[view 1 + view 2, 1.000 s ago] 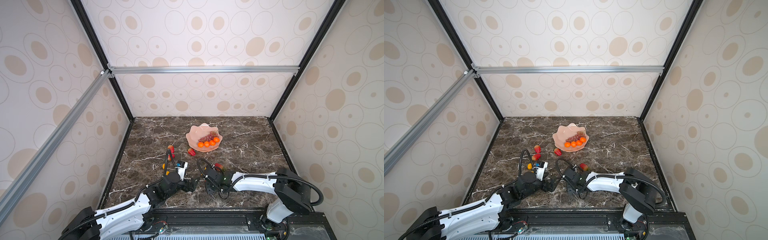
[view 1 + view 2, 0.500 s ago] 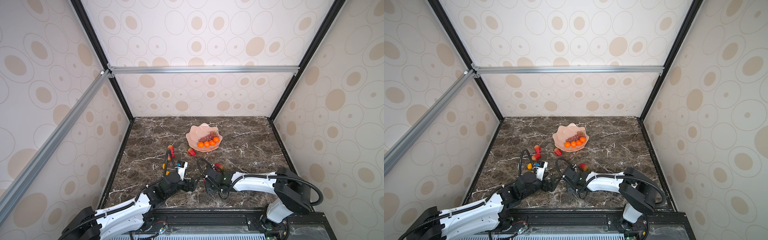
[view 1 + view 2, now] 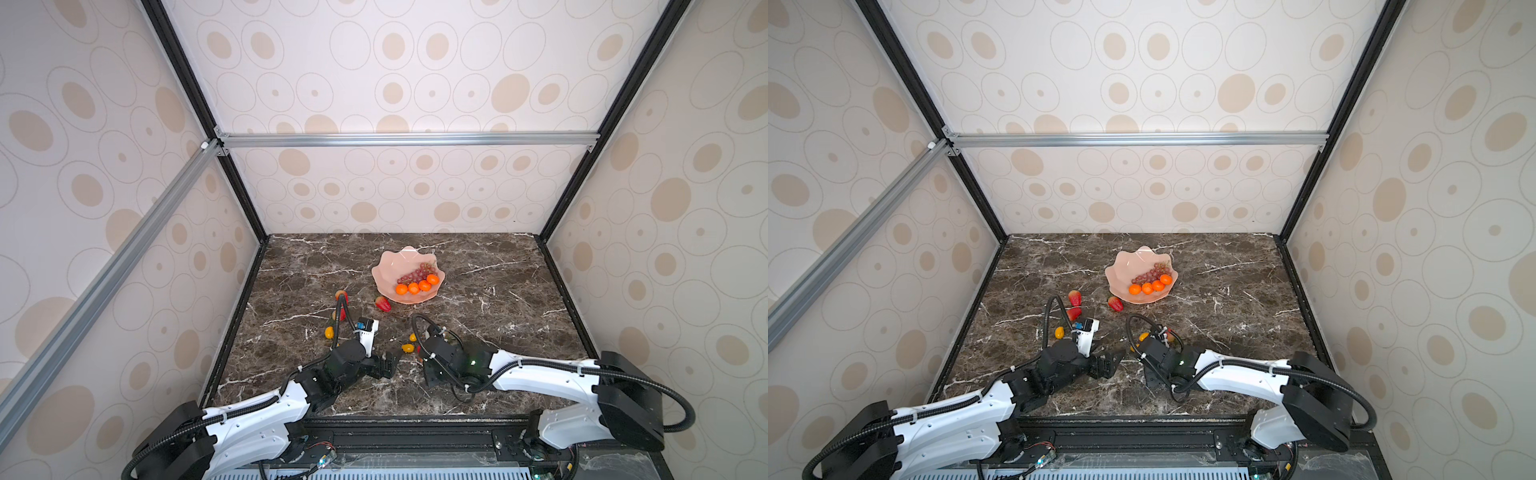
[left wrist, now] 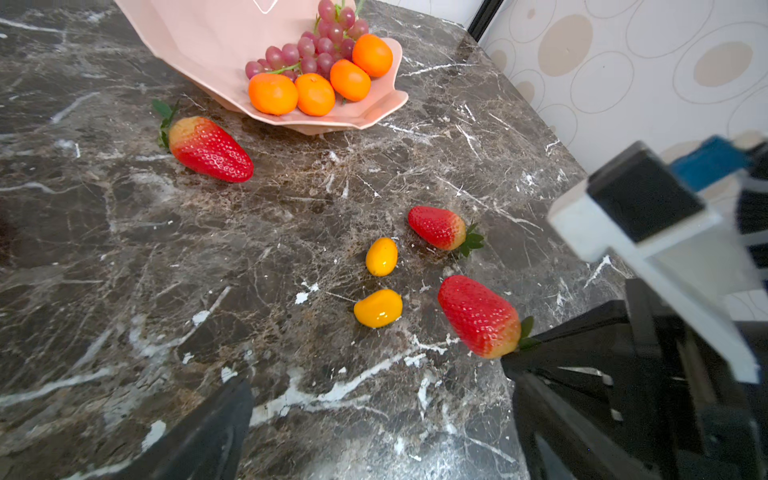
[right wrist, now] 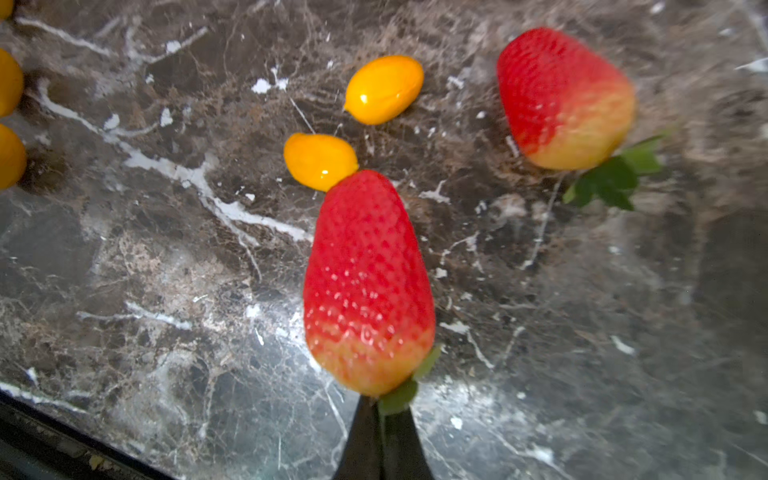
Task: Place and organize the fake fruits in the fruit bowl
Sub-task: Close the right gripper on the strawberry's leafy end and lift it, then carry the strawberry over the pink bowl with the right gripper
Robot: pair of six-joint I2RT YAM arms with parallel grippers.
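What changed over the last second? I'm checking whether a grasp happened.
The right hand closed, its jaws now pinching the green cap of a strawberry. The left hand stayed open; the fruit bowl and other fruits did not move.

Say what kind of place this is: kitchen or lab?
Probably a lab test cell, not a kitchen: wallpapered panels on an aluminium frame, and two robot arms at the front of a marble-look table.

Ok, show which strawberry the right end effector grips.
The strawberry centred in the right wrist view: the right end effector pinches its green cap; others lie free.
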